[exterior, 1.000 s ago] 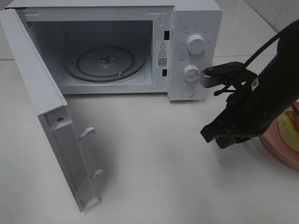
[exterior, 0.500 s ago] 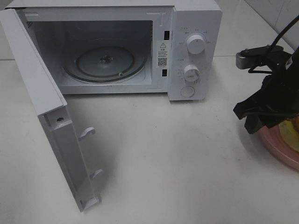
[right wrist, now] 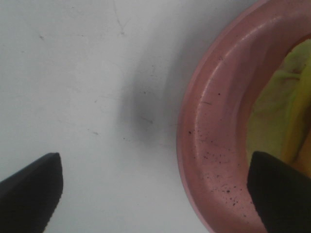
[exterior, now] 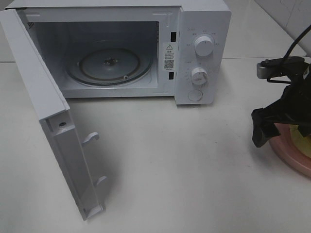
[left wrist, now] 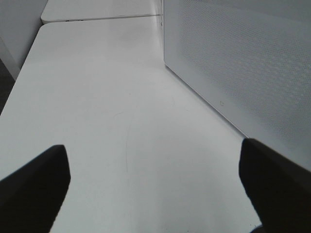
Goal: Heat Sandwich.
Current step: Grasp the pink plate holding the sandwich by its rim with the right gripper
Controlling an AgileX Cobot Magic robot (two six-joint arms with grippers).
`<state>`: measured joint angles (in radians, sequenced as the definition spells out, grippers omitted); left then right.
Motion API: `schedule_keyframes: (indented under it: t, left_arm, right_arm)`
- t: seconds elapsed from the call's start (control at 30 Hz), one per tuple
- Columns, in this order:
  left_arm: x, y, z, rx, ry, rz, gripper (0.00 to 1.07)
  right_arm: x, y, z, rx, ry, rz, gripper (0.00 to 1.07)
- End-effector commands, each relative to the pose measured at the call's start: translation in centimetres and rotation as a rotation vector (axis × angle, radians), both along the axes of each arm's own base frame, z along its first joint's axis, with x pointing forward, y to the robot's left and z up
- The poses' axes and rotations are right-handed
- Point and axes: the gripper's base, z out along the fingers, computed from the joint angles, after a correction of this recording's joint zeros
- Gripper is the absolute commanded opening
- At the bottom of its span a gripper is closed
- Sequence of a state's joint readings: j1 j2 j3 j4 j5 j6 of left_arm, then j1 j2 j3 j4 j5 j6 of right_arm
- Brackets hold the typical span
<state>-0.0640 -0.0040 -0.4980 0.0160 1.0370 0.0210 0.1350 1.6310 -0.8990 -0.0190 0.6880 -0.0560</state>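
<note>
- Fingers (right wrist: 34,194) spread wide, empty, on both: right gripper (right wrist: 155,194) over the pink plate (right wrist: 214,145) rim, left gripper (left wrist: 155,189) over the table (left wrist: 121,97).
- One sandwich (right wrist: 279,111) on one pink plate, right of one open microwave (exterior: 204,19) with two knobs (exterior: 203,46).

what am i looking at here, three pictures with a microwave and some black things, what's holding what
This is a two-armed robot at a white table. The overhead picture shows a white microwave with its door swung open and the glass turntable bare. The other two come from cameras on the wrists; the black corner shapes are gripper fingers. The left gripper is open over the table beside the microwave. The right gripper is open too, straddling the rim of a pink plate that carries the sandwich. Nothing is held.
</note>
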Motion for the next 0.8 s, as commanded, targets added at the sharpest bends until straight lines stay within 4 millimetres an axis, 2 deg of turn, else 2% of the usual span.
schedule_keyframes:
  t: [0.03,0.33,0.8]
  left_arm:
    - [-0.3,0.0,-0.1,-0.006,-0.032,-0.002,0.89]
    - [-0.3,0.0,-0.1,-0.006,-0.032,-0.002,0.89]
    - [-0.3,0.0,-0.1,-0.006,-0.032,-0.002,0.89]
  right_arm:
    - [0.8,-0.4,-1.4,-0.029,0.011,-0.028,1.00]
    - [2.6,-0.6,-2.9,-0.068,0.018,-0.044,0.97]
    - [2.9,-0.5,-6.6,-0.078,0.107,-0.038,0.94]
